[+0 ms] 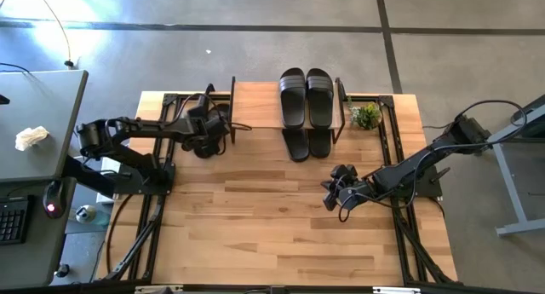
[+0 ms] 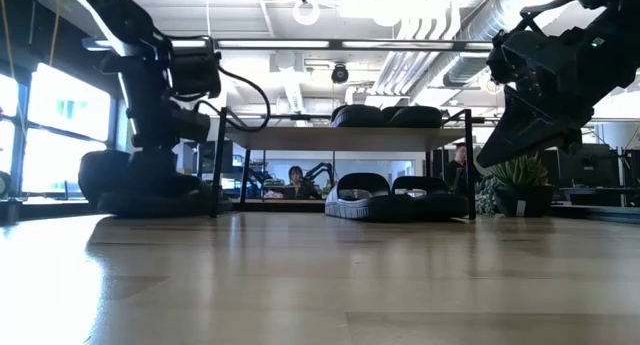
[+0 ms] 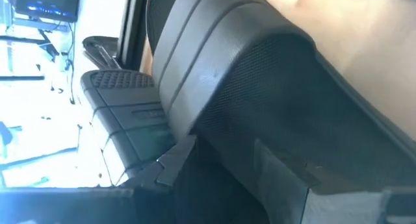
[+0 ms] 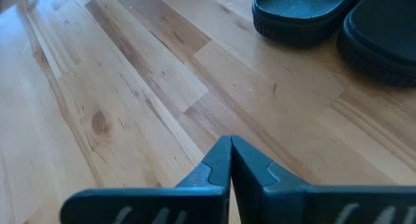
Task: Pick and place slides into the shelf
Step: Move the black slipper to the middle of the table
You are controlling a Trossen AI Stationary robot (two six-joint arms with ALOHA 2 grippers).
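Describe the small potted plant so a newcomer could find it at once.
Start at the shelf standing at the far edge of the wooden table. Just outside its right-hand frame, at the table's far right corner, sits the potted plant. It is the only green, leafy thing there; its neighbours are black slides.

Right gripper (image 4: 230, 160) hovers closed (left gripper (image 1: 207, 126) raised, part open)

Two slides (image 1: 306, 96) on shelf (image 1: 255, 105), two beneath
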